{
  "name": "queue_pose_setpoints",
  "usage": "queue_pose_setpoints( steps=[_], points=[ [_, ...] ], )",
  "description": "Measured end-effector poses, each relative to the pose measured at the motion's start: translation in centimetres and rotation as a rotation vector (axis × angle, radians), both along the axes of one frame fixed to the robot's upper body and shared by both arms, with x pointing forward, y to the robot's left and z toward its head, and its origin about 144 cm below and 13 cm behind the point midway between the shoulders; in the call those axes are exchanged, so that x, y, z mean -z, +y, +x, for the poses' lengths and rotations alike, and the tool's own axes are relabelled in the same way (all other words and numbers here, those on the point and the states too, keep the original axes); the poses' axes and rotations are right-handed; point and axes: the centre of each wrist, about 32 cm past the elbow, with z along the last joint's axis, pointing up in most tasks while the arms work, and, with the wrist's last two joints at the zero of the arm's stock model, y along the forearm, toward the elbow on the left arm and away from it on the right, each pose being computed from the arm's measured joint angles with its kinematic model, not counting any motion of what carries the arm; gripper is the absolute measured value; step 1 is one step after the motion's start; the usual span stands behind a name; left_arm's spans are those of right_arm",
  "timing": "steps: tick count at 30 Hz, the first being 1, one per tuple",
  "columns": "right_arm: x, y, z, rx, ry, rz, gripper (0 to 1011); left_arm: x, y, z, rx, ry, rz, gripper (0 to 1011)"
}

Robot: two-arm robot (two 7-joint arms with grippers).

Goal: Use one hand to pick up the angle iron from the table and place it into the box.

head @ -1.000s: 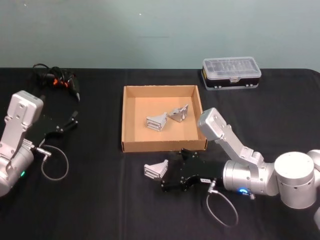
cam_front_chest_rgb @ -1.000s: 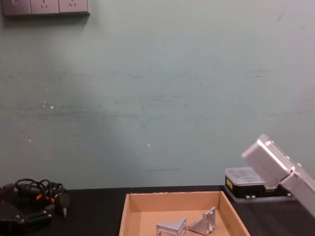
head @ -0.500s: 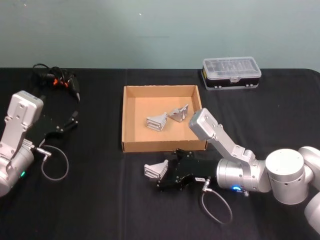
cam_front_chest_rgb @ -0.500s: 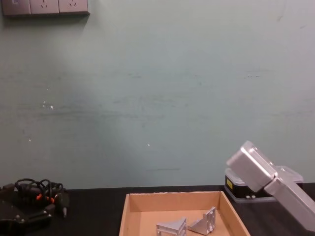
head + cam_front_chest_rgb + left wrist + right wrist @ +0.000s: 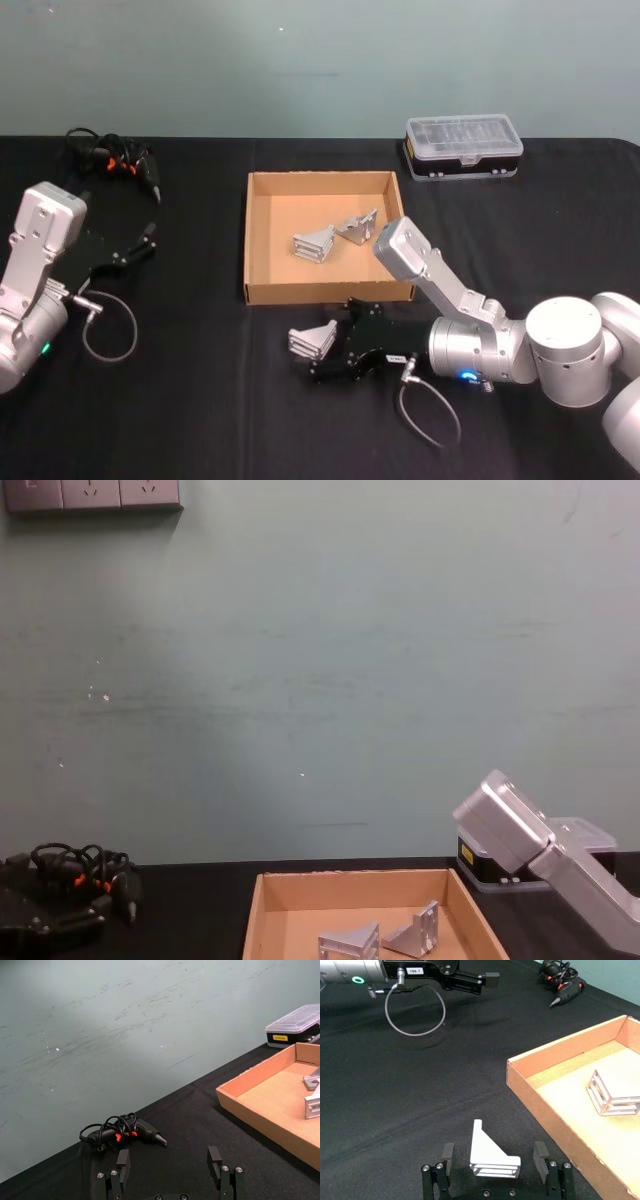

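A silver angle iron [image 5: 312, 341] [image 5: 491, 1155] lies on the black table [image 5: 200, 400] just in front of the tan box [image 5: 258, 293]. My right gripper [image 5: 325, 352] [image 5: 493, 1161] is open and straddles it, one finger [image 5: 447, 1155] on each side, apart from the metal. Two more angle irons [image 5: 314, 243] [image 5: 349, 945] rest inside the box [image 5: 254, 912] [image 5: 555, 1110]. My left gripper [image 5: 130, 252] [image 5: 170, 1169] stands open at the table's left, far from the box, with nothing between its fingers.
A black case with a clear lid [image 5: 463, 146] sits behind the box at the right. A black tool with a coiled cable [image 5: 112, 160] [image 5: 125, 1133] lies at the back left. Loose cable loops [image 5: 108, 325] hang by each arm.
My right arm has slid left along the table, bringing its open gripper around the angle iron in front of the box. The left arm has not moved.
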Motion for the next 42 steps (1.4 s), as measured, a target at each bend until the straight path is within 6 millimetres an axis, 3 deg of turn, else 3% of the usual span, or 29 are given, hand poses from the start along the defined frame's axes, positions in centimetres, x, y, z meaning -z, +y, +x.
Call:
queue_pose_setpoints(
  steps=[3,9,12,21,36,42],
  points=[
    [0.0,0.0,0.0,0.0,0.0,0.0,998,0.0,0.0,0.0,0.0,0.0,0.0,1011],
    [0.0,0.0,0.0,0.001,-0.001,-0.001,890,0.0,0.0,0.0,0.0,0.0,0.0,1011],
    [0.0,0.0,0.0,0.001,-0.002,-0.002,769,0.0,0.0,0.0,0.0,0.0,0.0,1011],
    [-0.1,0.0,-0.1,0.002,-0.002,-0.003,533,0.0,0.0,0.0,0.0,0.0,0.0,1011],
    [-0.1,0.0,-0.1,0.002,-0.006,-0.004,531,0.0,0.0,0.0,0.0,0.0,0.0,1011],
    [-1.3,-0.4,-0.2,-0.001,-0.055,0.01,531,0.0,0.0,0.0,0.0,0.0,0.0,1011]
  ],
)
